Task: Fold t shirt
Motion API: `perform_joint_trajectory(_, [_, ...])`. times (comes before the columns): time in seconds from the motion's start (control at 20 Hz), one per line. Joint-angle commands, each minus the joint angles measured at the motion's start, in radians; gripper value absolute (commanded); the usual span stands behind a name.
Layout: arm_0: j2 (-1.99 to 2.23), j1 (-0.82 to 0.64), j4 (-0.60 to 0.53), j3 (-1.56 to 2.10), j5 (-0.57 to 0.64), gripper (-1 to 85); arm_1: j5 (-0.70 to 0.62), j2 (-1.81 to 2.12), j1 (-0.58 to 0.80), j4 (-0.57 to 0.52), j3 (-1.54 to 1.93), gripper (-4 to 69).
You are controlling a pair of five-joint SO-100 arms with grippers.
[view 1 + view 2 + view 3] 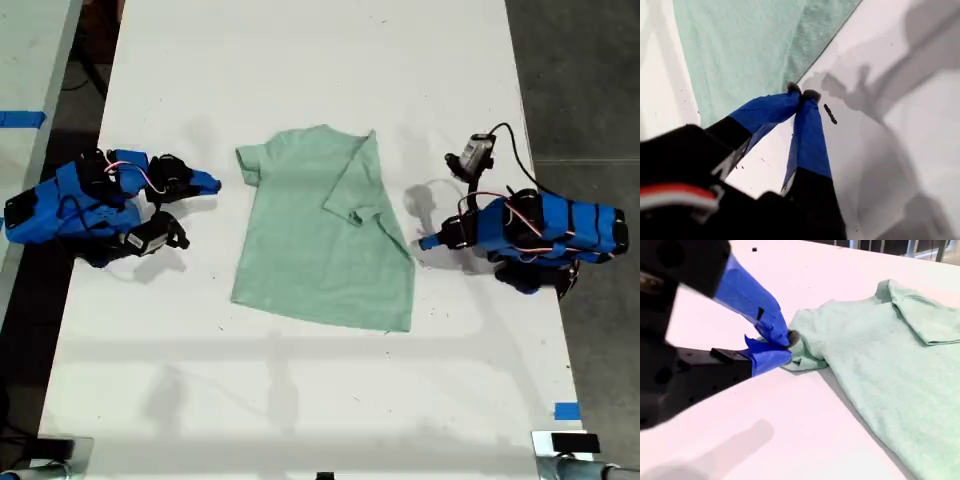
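The pale mint-green t shirt (310, 245) lies flat in the middle of the white table (300, 60). One sleeve (355, 185) is folded inward over its body. My first gripper (430, 241) is at the exterior view's right, shut and empty, its fingertips (810, 94) over bare table just off the t shirt's (740, 50) side edge. My second gripper (212, 183) is at the exterior view's left, shut with nothing in it. It sits close to the flat sleeve (807, 340) of the t shirt (890, 370), and the exterior view shows a small gap between them.
A blue tape mark (566, 410) sits near the table's front corner at the exterior view's right. A second table with blue tape (20, 118) stands at that view's left, and dark floor (580, 70) lies past the right edge. A small black mark (830, 114) is by my first gripper.
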Motion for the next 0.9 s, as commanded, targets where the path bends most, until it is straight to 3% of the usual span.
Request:
perform_joint_trajectory(0.0, [0.008,-0.021,0.002,0.038,-0.003,-0.2,-0.005,0.011,0.006,0.002,0.058,1.1])
perform_joint_trajectory(0.85, [0.005,-0.003,0.003,0.038,-0.002,-0.2,-0.011,0.011,0.006,0.000,0.058,1.1])
